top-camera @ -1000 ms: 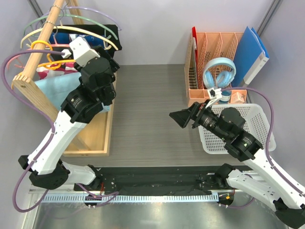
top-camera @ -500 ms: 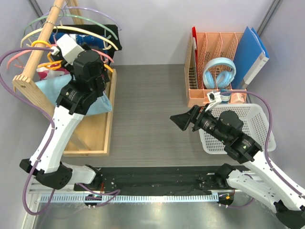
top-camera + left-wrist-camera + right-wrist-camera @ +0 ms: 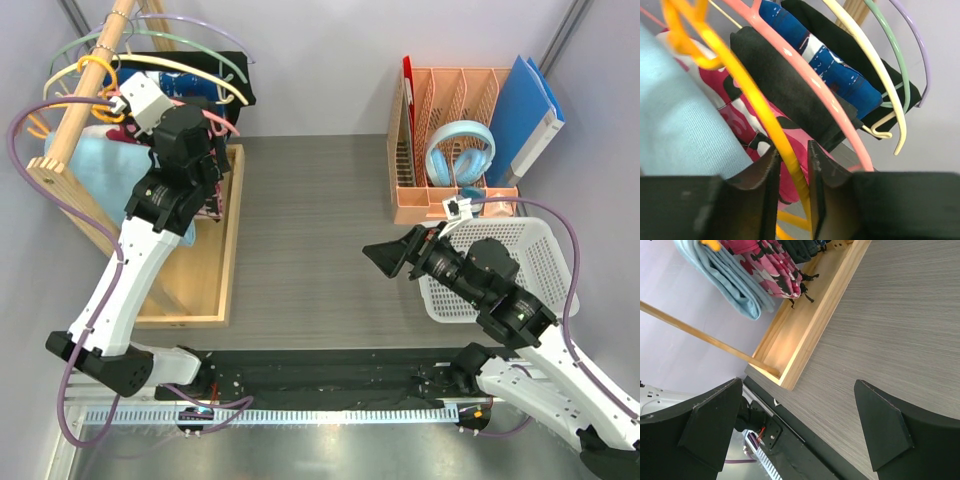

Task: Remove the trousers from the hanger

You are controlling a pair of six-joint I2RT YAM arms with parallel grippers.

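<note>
The left claw (image 3: 791, 152) pinches the yellow-orange hanger (image 3: 747, 95) by its sloping arm. The sky-blue trousers (image 3: 685, 135) hang just left of the claw. The pink hanger (image 3: 805, 70) sits close on its right, so pulling away could snag it. The right claw (image 3: 799, 385) is spread wide.

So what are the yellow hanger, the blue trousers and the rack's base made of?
The hanger looks like glossy plastic: smooth, with bright highlights. The trousers look like matte woven cloth; fine diagonal ribbing shows. The rack's base seems pale wood, faint grain visible.
</note>
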